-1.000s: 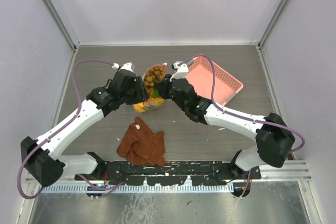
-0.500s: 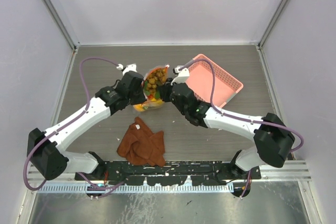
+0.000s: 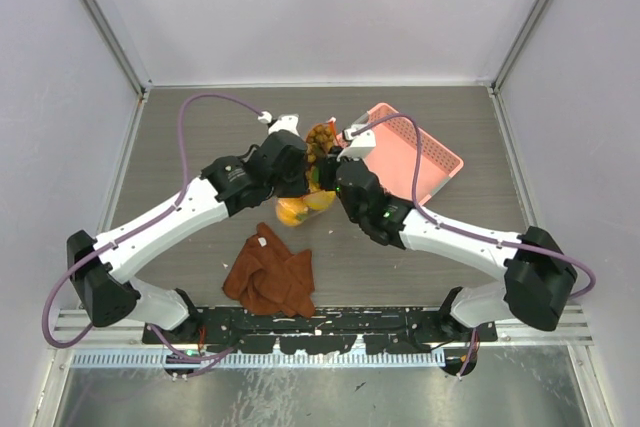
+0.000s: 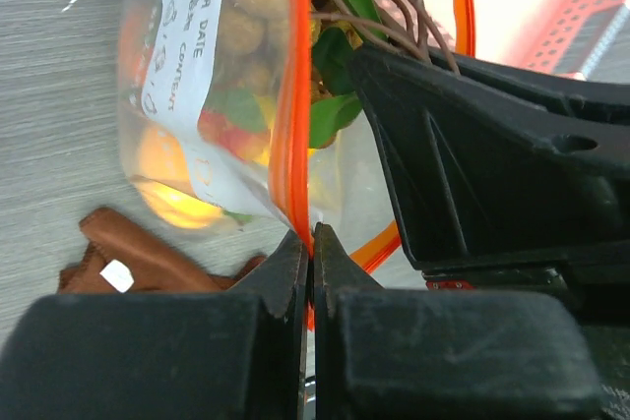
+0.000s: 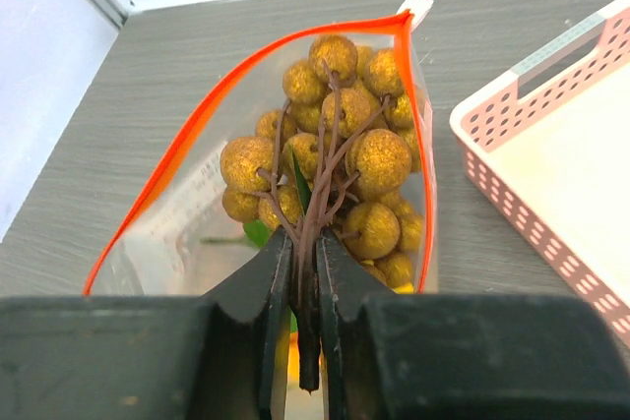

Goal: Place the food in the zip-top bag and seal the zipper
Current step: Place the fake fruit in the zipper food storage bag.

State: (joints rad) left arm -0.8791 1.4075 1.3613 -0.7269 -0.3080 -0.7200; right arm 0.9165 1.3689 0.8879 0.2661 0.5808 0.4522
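Observation:
The clear zip-top bag (image 3: 303,203) hangs between both grippers, with orange and yellow fruits (image 3: 293,210) in its bottom. My left gripper (image 4: 307,238) is shut on the orange-red zipper (image 4: 299,95) at one side of the bag's mouth. A white label (image 4: 182,56) shows on the bag's wall. My right gripper (image 5: 303,238) is shut on the brown stem of the golden-brown longans (image 5: 346,140). That bunch sits inside the open mouth, ringed by the zipper (image 5: 246,71). From above, the longans (image 3: 320,136) show between the left gripper (image 3: 302,175) and the right gripper (image 3: 326,173).
A pink lattice basket (image 3: 425,159) stands just right of the bag, close behind the right wrist. A rust-brown cloth (image 3: 270,272) lies crumpled on the table toward the near edge. Grey walls close in the table on three sides.
The left gripper has swung right to the bag's mouth and closed on the zipper. The bag and longans have shifted right with the right gripper.

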